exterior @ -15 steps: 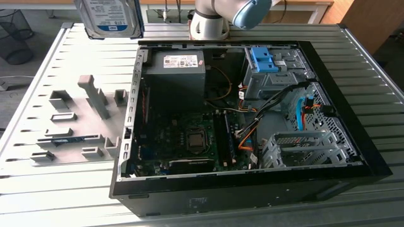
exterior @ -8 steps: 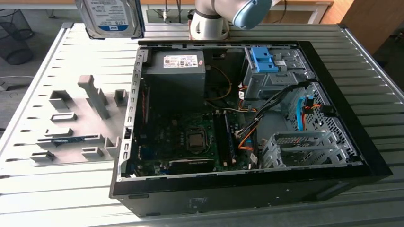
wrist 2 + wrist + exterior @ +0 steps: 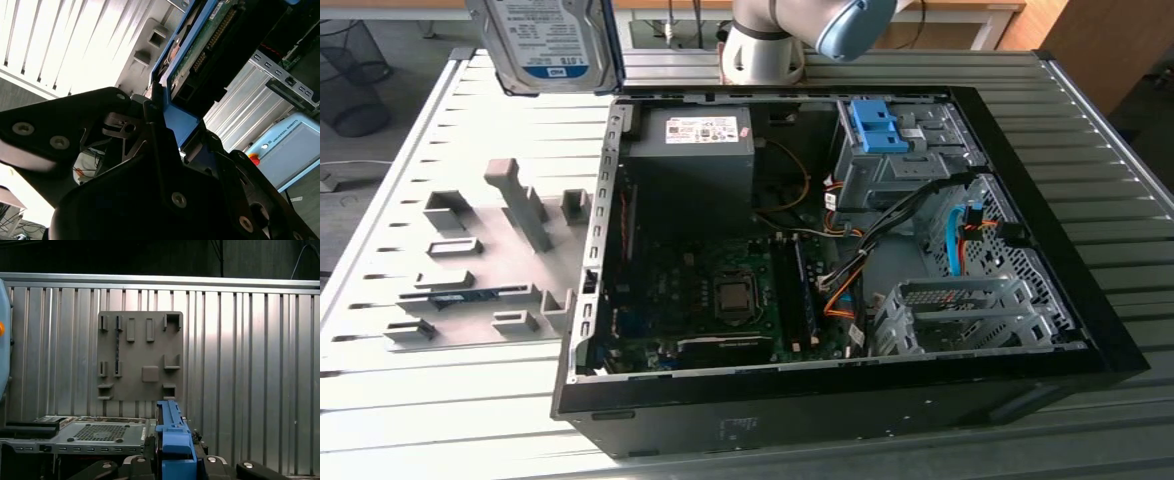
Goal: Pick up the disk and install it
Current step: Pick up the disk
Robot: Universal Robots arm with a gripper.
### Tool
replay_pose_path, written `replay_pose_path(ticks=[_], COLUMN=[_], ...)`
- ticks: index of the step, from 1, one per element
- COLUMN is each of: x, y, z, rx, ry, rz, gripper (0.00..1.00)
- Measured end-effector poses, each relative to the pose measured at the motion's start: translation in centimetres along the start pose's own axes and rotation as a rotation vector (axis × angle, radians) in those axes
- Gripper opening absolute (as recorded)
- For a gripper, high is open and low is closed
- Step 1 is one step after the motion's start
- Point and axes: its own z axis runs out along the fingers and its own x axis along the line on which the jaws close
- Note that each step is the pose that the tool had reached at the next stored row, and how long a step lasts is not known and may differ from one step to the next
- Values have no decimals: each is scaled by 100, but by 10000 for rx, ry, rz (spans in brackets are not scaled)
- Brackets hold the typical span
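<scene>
Disk (image 3: 547,45) is hanging high at the far end of the exterior view's left, its label facing the camera, above the far edge of the desk (image 3: 1121,150) and well outside the open computer case (image 3: 1071,262). In the second wrist view the claw (image 3: 172,112) is clamping the disk's blue bracket edge, its fingers pressing on either side of the blue plastic, with the drive's underside and connector end pointing away from the wrist.

I am judging the pick as done and the carry as the step in hand, since the install is not yet showing. Seating the drive is calling for travel over the case and for squaring the bracket with an open bay, while steering clear of the loose cables lying beside the cages.

Counting: one disk, one claw and one case are showing. Inside the case, one grey power-supply box (image 3: 694,135) is sitting far left, one bare blue bracket (image 3: 878,125) far right, and one empty metal cage (image 3: 961,315) near right. One grey fixture plate (image 3: 400,262) is lying on the desk to the case's left.
</scene>
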Motion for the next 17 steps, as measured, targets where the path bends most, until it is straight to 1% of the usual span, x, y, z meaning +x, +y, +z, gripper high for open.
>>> replay_pose_path(ticks=[2, 7, 8, 10, 17], x=[16, 24, 25, 25, 25], y=[-15, -161, -180, -195, -200], z=[0, 5, 6, 7, 7], rx=[-1, -1, 0, -1, 0], ry=[1, 2, 2, 2, 2], rz=[0, 0, 0, 0, 1], gripper=[37, 37, 37, 37, 37])
